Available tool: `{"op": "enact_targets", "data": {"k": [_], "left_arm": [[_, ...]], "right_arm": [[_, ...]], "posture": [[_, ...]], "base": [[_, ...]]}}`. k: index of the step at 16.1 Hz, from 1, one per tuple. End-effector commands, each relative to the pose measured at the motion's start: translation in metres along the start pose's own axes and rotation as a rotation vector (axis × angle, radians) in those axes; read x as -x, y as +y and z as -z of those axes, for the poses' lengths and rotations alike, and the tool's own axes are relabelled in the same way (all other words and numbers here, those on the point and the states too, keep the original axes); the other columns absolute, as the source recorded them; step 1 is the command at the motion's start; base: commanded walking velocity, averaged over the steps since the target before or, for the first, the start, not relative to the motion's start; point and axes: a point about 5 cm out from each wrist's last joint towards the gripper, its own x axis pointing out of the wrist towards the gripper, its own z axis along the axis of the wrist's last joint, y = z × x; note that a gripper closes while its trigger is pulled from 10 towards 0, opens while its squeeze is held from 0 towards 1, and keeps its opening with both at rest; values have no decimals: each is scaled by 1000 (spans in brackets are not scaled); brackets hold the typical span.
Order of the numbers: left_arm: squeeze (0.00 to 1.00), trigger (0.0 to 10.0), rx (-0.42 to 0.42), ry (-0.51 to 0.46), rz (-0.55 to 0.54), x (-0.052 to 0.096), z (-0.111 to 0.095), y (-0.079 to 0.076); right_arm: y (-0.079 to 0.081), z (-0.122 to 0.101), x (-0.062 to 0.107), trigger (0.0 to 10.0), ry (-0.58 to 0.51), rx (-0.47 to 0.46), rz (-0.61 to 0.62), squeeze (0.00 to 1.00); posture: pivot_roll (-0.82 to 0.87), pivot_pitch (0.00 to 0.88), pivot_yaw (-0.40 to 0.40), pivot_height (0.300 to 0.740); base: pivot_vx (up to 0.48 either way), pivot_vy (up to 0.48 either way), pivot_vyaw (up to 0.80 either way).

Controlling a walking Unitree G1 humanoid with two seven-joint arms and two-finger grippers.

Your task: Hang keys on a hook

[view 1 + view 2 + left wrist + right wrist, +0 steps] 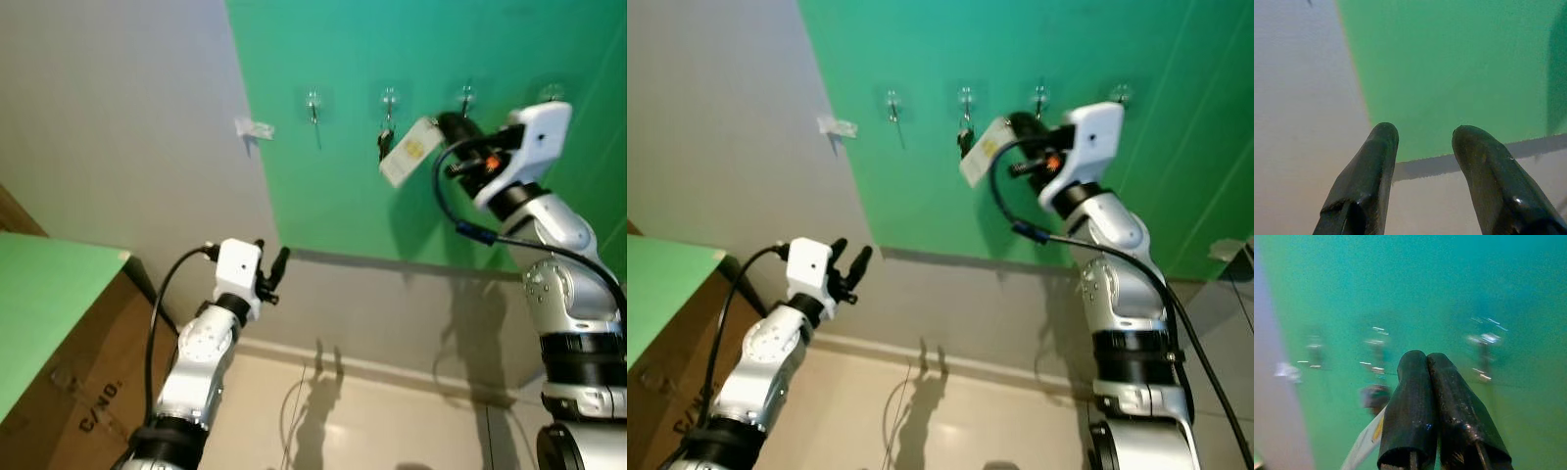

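Observation:
Several clear hooks sit in a row on the green wall panel (323,196); the second from the left hook (389,98) has a small black key (385,144) hanging just below it. A white key tag (411,152) slants from that key toward my right gripper (448,125), which is raised to hook height and shut on the tag. In the right wrist view the fingers (1449,401) are pressed together, with the tag (1367,441) sticking out beneath them. Whether the key ring is over the hook I cannot tell. My left gripper (271,262) is low, open and holds nothing.
A cardboard box (69,392) with a green top stands at the left. A scrap of white tape (253,127) sticks to the grey wall. The shadow of a thin cable (294,411) lies on the pale floor below the panel.

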Motion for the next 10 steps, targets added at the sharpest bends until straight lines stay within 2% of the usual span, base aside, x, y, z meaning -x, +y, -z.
{"op": "enact_targets", "data": {"k": [1,5,10], "left_arm": [[0,10000,-13,15,1,3,2,2],[0,10000,-15,18,2,4,2,4],[0,10000,-15,24,8,5,4,3]], "right_arm": [[2,-5,-5,0,-28,3,7,0],[0,-1,-8,0,-46,-66,39,0],[11,-8,-4,0,-61,-4,-76,0]], "posture": [[-232,0,120,740],[-228,0,122,740],[-235,0,122,740]], "base": [[0,0,0],[0,0,0],[0,0,0]]}}
